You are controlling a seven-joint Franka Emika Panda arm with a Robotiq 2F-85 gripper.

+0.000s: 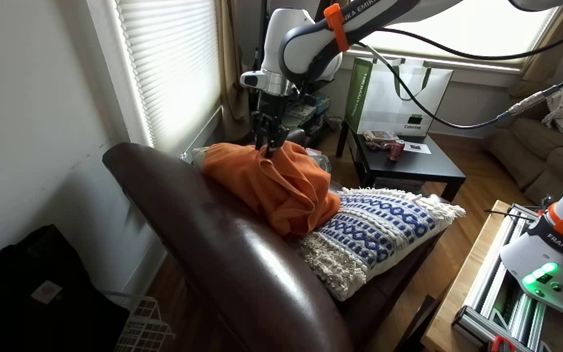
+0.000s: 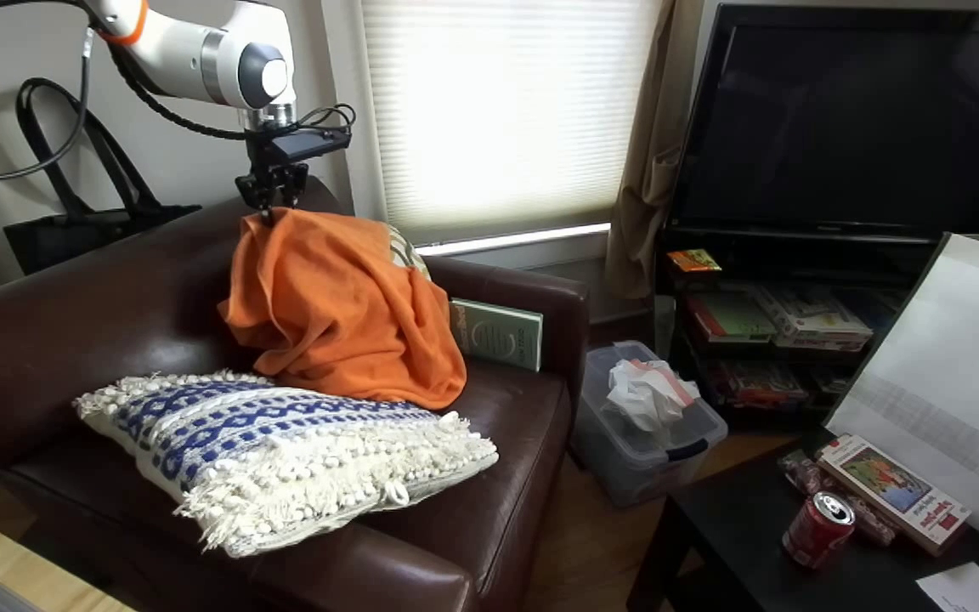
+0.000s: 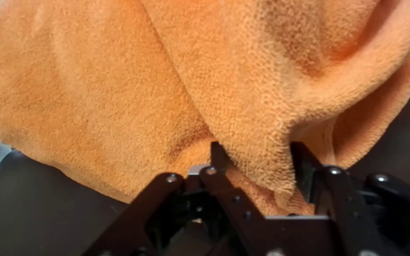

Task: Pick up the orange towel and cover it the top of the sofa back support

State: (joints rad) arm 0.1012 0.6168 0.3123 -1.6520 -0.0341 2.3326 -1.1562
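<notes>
The orange towel (image 1: 293,195) lies bunched against the sofa's dark brown leather back support (image 1: 223,239). It also shows in an exterior view (image 2: 345,314), where it peaks at the fingertips. My gripper (image 1: 268,146) points down at the towel's upper part; it also shows in an exterior view (image 2: 280,212). In the wrist view, the gripper's fingers (image 3: 256,149) stand apart with a loose fold of the towel (image 3: 101,89) between them. The fold does not look squeezed. The sofa back (image 2: 107,289) runs left of and behind the towel.
A blue and white fringed pillow (image 2: 277,450) lies on the seat beside the towel. A patterned cushion (image 2: 409,255) shows behind it. A green book (image 2: 498,334) leans by the armrest (image 2: 532,297). A black table (image 1: 413,166) and a window blind (image 1: 174,63) are nearby.
</notes>
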